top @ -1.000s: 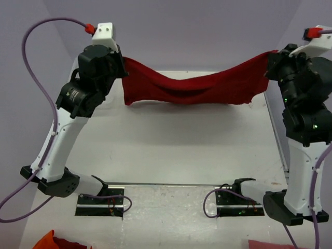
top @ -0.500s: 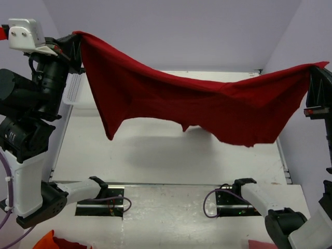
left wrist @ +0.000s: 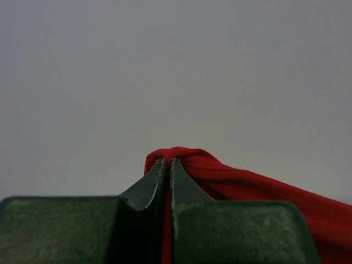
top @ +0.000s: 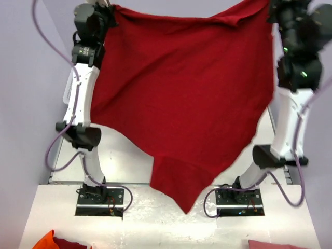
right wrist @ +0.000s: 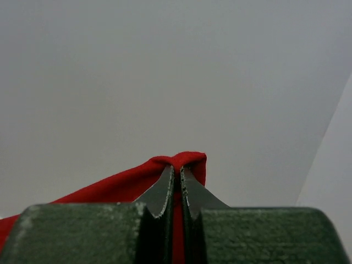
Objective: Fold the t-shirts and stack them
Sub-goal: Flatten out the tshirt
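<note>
The lowest tip of the dark red t-shirt point(top: 181, 104) hangs at the near side, between the two arm bases and over the front of the white table point(top: 119, 161) (whether it touches the surface cannot be told). From there the cloth spreads upward as one broad sheet, widening toward a top edge that sags slightly in the middle. An arm stands stretched tall on either side of it. The left gripper point(left wrist: 168, 165) pinches the upper left corner, jaws pressed together on a small fold of red. The right gripper point(right wrist: 177, 170) clamps the opposite upper corner likewise.
</note>
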`<state>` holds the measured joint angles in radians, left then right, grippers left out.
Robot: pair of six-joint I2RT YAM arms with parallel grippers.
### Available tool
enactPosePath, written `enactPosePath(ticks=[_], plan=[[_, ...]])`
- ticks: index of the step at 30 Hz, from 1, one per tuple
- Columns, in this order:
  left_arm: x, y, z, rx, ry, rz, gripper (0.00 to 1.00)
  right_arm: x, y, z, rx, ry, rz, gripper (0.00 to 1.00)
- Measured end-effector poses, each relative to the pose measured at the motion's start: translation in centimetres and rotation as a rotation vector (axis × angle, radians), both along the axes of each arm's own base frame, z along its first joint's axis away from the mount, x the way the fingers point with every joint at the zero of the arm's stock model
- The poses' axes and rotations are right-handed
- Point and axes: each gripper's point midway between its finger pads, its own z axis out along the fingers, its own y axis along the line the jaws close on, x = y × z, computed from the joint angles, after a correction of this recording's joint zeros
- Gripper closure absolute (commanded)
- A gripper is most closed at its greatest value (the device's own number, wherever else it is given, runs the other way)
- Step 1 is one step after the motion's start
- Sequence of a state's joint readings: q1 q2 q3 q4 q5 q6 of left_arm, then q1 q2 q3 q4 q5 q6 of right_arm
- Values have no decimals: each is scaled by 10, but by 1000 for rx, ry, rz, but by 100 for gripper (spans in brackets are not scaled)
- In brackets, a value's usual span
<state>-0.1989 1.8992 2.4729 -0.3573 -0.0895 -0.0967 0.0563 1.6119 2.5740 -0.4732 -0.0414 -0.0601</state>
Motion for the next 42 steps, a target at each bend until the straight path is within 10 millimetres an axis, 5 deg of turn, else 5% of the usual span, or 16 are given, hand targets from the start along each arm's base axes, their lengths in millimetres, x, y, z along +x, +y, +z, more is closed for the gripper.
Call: enactPosePath(ticks=[4,7,9,17,20,22,25,29,31,33,35,38,42], plan=[[93,21,-92,-57,112,-52,100,118,-14,-85,-12,205,-35,100],[118,47,-133,-112,166,-73,100,151,-26,-126,-12,298,-50,100],[120,59,-129,-150,147,-100,100,151,-28,-127,-8,303,-47,100],[72,49,-18,-193,-137,-276,100,81,-23,-49,-1,111,-22,100],[53,40,-1,-176,-159,-325,100,54,-25,-38,11,92,-33,100],[47,34,-7,-160,-130,-356,100,44,-27,-52,39,142,-43,100],[53,23,-56,-152,12,-368,100,47,-30,-105,108,295,-49,100],[54,-3,-207,-218,395,-333,100,60,-27,-255,248,660,-63,100],[36,-18,-295,-254,625,-303,100,55,-23,-352,311,882,-105,100],[2,-30,-379,-253,862,-234,100,29,-11,-447,347,1127,-152,100],[-37,-35,-431,-211,1044,-152,100,-3,-1,-499,351,1296,-192,100],[-90,-35,-449,-138,1163,-68,100,-37,2,-508,359,1342,-233,100],[-127,-7,-403,-122,1070,35,100,-52,-9,-455,406,1162,-245,100]])
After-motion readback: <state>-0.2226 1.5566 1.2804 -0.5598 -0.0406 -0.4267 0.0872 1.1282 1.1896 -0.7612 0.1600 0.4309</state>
